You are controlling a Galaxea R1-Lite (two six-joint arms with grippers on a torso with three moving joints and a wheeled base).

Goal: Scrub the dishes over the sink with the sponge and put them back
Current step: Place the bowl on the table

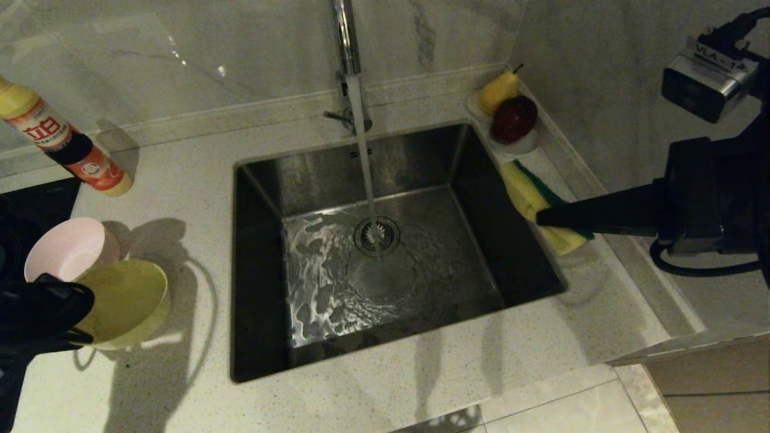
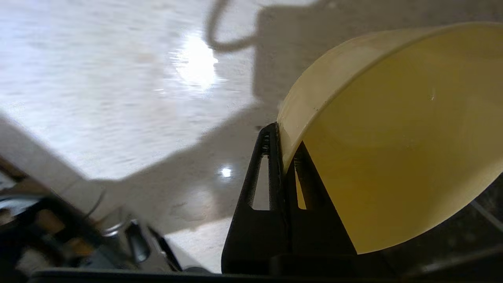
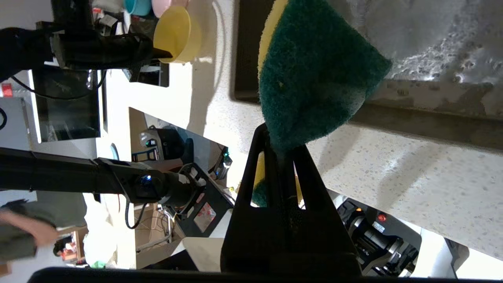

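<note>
Yellow bowl pinched by only its rim in the closed left end effector, right end effector clamping the sponge, so scrubbing pressure could twist it loose into the sink.

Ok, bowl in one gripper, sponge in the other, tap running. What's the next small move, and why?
Probably lower the yellow bowl onto the counter and let go. The left gripper is shut on its rim, but it hangs above the counter. The right gripper holds the sponge at the sink's right edge.
</note>
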